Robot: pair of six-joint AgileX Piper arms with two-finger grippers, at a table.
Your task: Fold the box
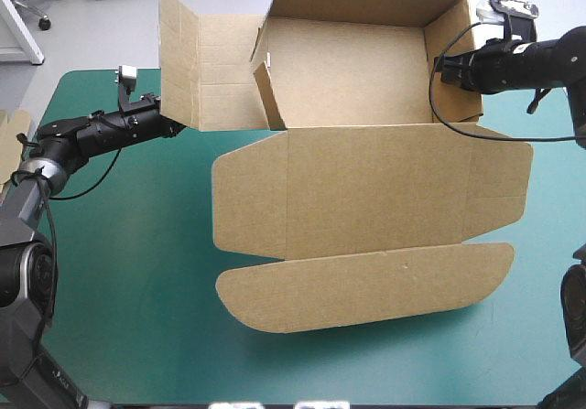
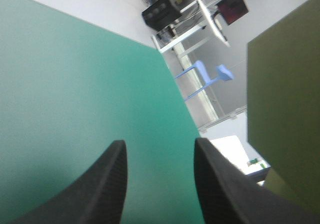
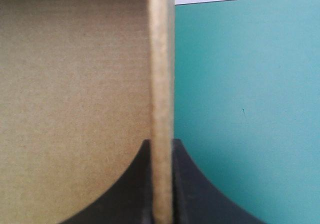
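The brown box (image 1: 366,189) lies across the table's middle, its lid flat toward the front and the rounded front flap (image 1: 366,285) nearest the front edge. At the back the tray's walls stand raised around the floor (image 1: 352,70). The left wall panel (image 1: 197,61) stands swung outward. My right gripper (image 1: 446,69) is shut on the right wall; in the right wrist view the wall's edge (image 3: 161,83) runs between the fingers of the right gripper (image 3: 161,184). My left gripper (image 1: 176,127) sits at the left panel's lower corner. The left gripper (image 2: 160,179) is open, with the board (image 2: 285,108) beside it, not between its fingers.
An edge of more brown board (image 1: 11,139) shows at the table's left edge. Bare teal-green cover (image 1: 119,290) spreads at the front left and along the front edge. A short tab (image 1: 265,89) leans inside the tray's left side.
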